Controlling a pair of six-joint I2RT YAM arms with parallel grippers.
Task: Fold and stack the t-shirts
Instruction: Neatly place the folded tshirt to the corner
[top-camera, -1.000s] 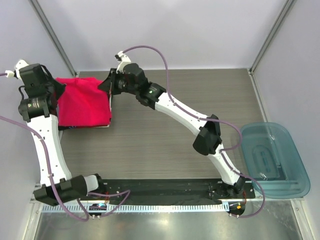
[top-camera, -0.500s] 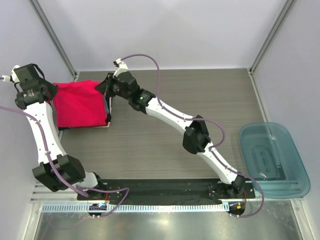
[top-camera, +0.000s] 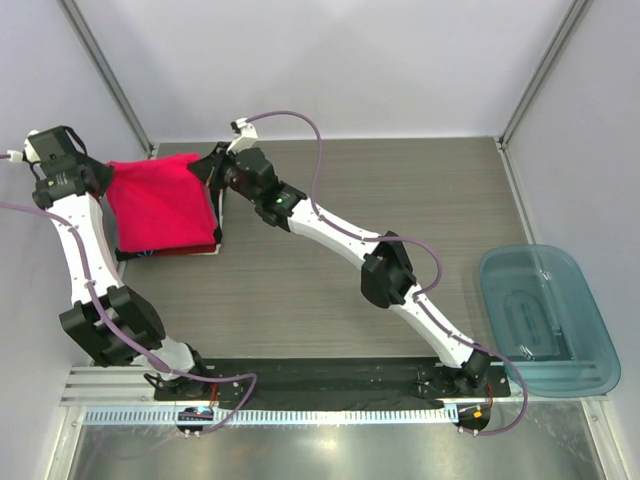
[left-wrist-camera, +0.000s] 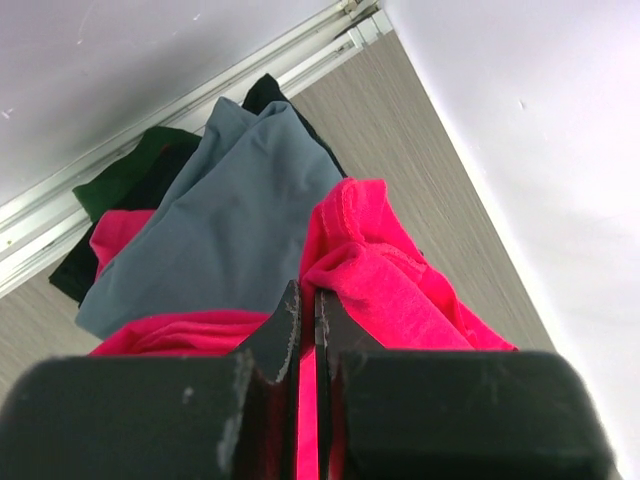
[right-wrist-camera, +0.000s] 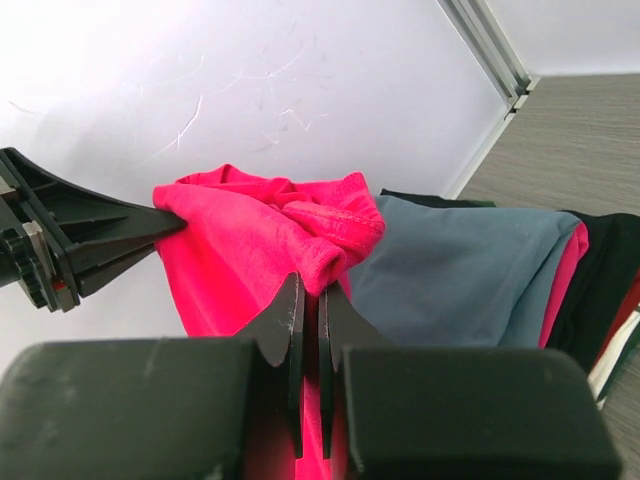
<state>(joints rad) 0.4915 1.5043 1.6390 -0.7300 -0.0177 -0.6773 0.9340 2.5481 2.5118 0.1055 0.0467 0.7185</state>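
A bright red-pink t-shirt is stretched over the stack of t-shirts at the table's far left corner. My left gripper is shut on its left far corner, red cloth pinched between the jaws. My right gripper is shut on the other far corner, a bunched hem caught at its tips. Under the red-pink shirt lie a slate blue-grey t-shirt and dark green and black ones. In the right wrist view the left gripper holds the shirt's far side.
A translucent teal plastic tub sits at the table's right near edge. The left wall and back wall rail stand close behind the stack. Something white shows under the stack's near edge.
My left arm has swung back toward the left wall and the right gripper has shifted a little left and far. The red-pink shirt has moved with them, still held at both corners.
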